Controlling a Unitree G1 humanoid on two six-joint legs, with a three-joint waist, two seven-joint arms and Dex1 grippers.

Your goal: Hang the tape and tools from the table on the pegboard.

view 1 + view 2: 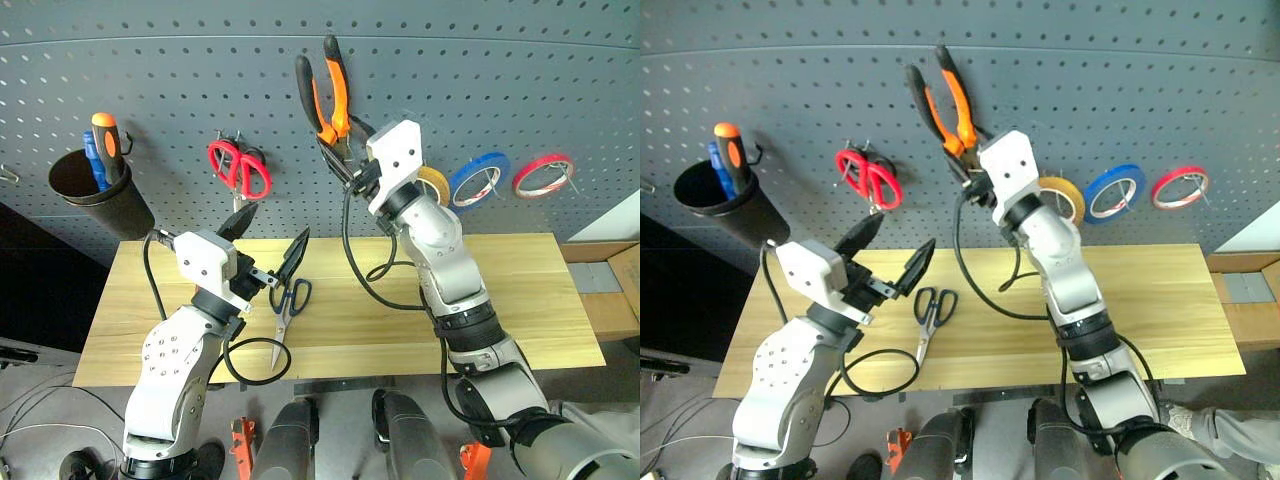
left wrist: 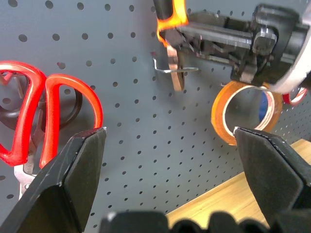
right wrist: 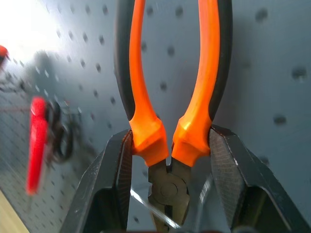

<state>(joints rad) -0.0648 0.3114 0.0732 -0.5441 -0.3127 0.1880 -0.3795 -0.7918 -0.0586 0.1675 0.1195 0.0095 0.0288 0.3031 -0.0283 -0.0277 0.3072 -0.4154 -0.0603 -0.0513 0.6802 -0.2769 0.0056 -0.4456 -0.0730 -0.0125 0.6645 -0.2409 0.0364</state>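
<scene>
My right gripper [image 1: 345, 155] is shut on the orange-and-black pliers [image 1: 341, 90], gripping them just above the head with the handles pointing up, against the dark grey pegboard [image 1: 520, 70]. A metal hook [image 2: 167, 71] sticks out right by the pliers' head. The yellow tape [image 1: 436, 186] hangs on the board behind my right wrist. Dark blue-handled scissors [image 1: 289, 300] lie on the wooden table [image 1: 520, 300]. My left gripper [image 1: 280, 220] hovers open and empty above the scissors, facing the board.
Red-handled scissors [image 1: 240, 168] hang on the board left of the pliers. A black cup [image 1: 95, 190] at the far left holds orange-and-blue screwdrivers. A blue tape roll [image 1: 480, 178] and a red one [image 1: 543, 175] hang to the right.
</scene>
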